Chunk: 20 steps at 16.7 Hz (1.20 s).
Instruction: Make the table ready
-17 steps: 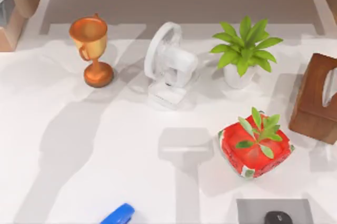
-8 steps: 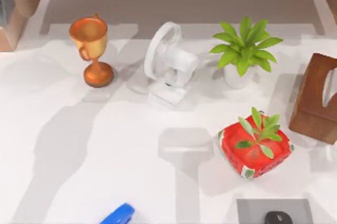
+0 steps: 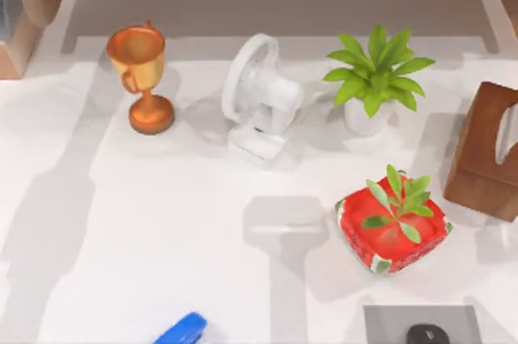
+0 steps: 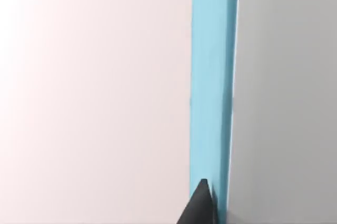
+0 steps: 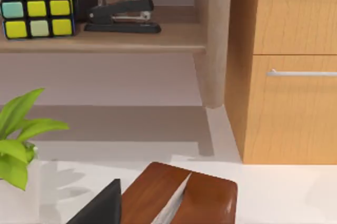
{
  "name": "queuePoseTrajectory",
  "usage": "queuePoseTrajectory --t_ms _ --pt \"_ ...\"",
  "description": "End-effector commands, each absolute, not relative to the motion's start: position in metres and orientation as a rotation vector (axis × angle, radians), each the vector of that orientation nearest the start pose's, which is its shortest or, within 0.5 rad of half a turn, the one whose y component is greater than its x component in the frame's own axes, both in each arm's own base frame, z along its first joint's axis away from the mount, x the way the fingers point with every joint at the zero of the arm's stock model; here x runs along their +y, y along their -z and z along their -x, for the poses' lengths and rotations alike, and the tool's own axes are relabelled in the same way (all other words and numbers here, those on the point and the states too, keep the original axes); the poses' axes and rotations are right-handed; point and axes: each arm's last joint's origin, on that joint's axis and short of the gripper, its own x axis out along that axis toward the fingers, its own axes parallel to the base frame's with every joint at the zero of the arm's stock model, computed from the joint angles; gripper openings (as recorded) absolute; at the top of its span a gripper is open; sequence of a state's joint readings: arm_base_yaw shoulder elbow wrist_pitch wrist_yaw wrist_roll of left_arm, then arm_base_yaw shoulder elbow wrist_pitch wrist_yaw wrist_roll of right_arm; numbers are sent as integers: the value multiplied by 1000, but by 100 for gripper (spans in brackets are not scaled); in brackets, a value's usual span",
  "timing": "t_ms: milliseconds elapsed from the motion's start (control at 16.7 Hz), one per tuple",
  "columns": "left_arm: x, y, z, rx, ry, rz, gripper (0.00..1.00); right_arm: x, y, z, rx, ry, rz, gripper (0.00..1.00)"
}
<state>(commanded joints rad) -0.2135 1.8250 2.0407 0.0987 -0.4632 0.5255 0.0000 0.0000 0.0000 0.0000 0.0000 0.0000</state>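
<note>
While a gold trophy (image 3: pixel 140 77), white fan (image 3: pixel 257 101) and potted plant (image 3: pixel 374 77) line its far edge, the counter (image 3: pixel 162 231) lies broad, smooth and plain white. Whether either arm's fingers are spread or pressed together, I cannot tell.

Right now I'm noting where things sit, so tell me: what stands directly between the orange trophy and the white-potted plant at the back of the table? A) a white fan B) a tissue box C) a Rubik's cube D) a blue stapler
A: in the top view the white fan stands between the orange trophy and the white-potted plant on the table.
</note>
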Motion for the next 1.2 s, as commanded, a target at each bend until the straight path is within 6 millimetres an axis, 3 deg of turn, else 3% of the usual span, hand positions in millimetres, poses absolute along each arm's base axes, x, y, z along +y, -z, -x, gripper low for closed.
queuePoseTrajectory --t_ms 180,360,540,660,780,900,1020,1200 --pt "26 -458 -421 -74 -510 -648 0 -1 -160 -106 0 0 0 100" --pt "123 -394 -421 167 -604 -890 0 -1 -160 -106 0 0 0 100" --pt "204 -317 -396 433 -582 -1076 0 -1 -160 -106 0 0 0 100" --pt "240 -267 -369 575 -506 -1165 0 -1 -160 -106 0 0 0 100" --pt "257 -225 -344 657 -394 -1237 0 -1 -160 -106 0 0 0 100" --pt "259 -194 -325 670 -266 -1304 0 -1 -160 -106 0 0 0 100" --pt "246 -177 -318 603 -137 -1378 0 -1 -160 -106 0 0 0 100" --pt "217 -168 -323 422 35 -1484 0 -1 -160 -106 0 0 0 100"
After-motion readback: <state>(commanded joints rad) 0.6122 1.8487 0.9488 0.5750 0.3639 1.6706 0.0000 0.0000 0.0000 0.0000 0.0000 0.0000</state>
